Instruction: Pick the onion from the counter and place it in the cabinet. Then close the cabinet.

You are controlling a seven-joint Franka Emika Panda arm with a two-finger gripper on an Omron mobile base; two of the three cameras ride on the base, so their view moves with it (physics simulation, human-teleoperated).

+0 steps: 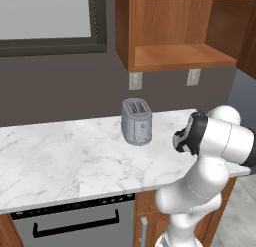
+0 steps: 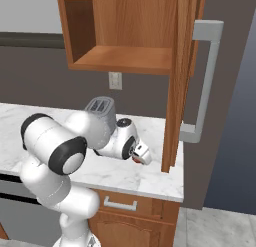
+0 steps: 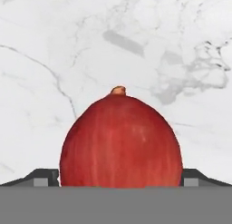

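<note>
The onion (image 3: 121,141) sits pinched between the 2 fingertips (image 3: 43,177) of the hand (image 2: 139,156), low over the marble surface (image 3: 54,46). Beyond the hand stands the toaster (image 1: 136,122); above hangs the open cabinet (image 2: 125,58), door ajar.

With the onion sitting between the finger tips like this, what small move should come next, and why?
Probably lift straight up. The onion fills the gap between both fingertips, apparently gripped, the counter lies just behind it, and the cabinet stands open above.
</note>
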